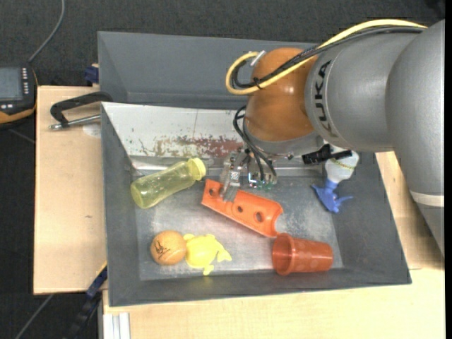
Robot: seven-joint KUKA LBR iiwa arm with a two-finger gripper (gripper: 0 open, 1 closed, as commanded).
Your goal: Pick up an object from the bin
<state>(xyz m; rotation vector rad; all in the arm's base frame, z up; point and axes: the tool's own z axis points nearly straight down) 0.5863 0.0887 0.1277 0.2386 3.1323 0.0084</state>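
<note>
My gripper hangs low in the middle of the bin, right at the upper left end of an orange oblong block with round holes that lies slanted on the floor. It touches or nearly touches that end. A translucent yellow bottle lies on its side just left of the gripper. A red-orange cup lies tipped over at the block's lower right end.
An orange ball and a yellow soft toy sit side by side at the front left. A blue figure and a white piece lie at the right, partly under the arm, which covers the bin's back right.
</note>
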